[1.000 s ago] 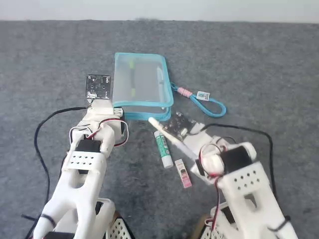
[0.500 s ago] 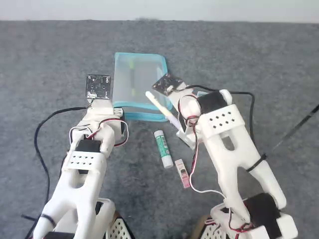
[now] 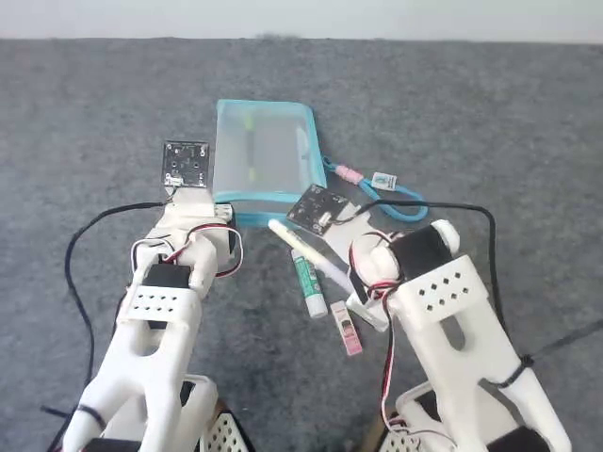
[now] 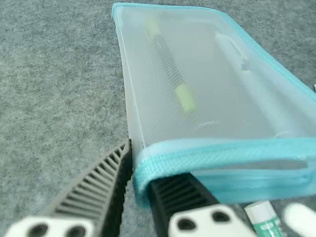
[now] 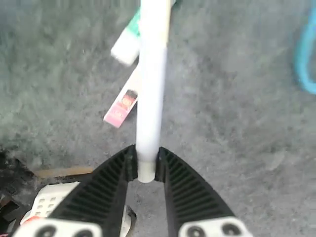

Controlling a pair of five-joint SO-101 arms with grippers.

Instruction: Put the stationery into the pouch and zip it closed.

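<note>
Presently the pouch (image 3: pixel 264 160) lies flat on the grey carpet (image 3: pixel 490 113). Its teal-trimmed near corner is pinched between the fingers of my left claw (image 4: pixel 139 165). Whether the zip is open, I cannot tell.

Left wrist view, through the translucent wall: a green-ended pen (image 4: pixel 170 69) and a white item (image 4: pixel 232 49) lie inside. The high view gives these as faint streaks.

My right claw (image 5: pixel 146 157) is clamped on the end of a white pen (image 5: pixel 150 84). The high view places that pen's far tip just short of the pouch's near edge, crossing above the green glue stick (image 3: pixel 307 280).

A small pink item (image 3: pixel 346 328) lies on the carpet near the glue stick's end, well apart from the pouch. A blue strap loop (image 3: pixel 391 200) trails from the pouch's corner.
</note>
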